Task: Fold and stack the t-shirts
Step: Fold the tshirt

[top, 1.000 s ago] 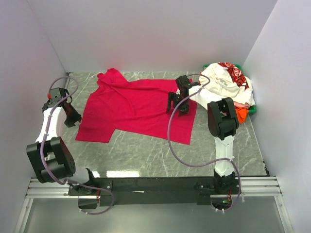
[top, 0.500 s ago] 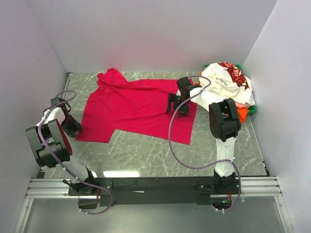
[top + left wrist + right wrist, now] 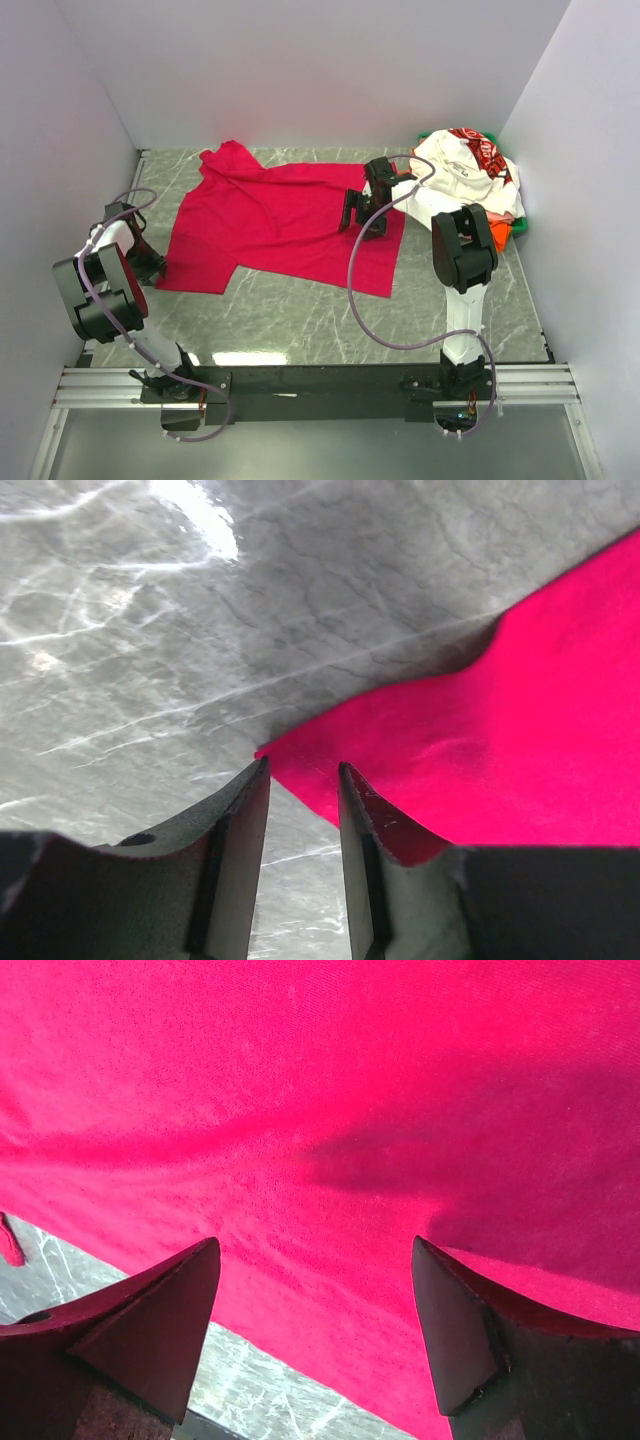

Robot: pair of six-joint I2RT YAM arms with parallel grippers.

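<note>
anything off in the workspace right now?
Nothing damaged. The red t-shirt lies skewed on the table, its far-left end bunched and creased rather than flat. The other shirts sit in a loose heap in the far-right corner.

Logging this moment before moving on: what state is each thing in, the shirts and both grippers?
red t-shirt: unfolded, spread on the table, far-left sleeve rumpled.
white t-shirt: crumpled, unfolded, on top of the heap in the far right corner.
left gripper: low at the red t-shirt's near-left corner, jaws narrowly apart, nothing clamped.
right gripper: over the red t-shirt's right part, jaws wide open, empty.
</note>
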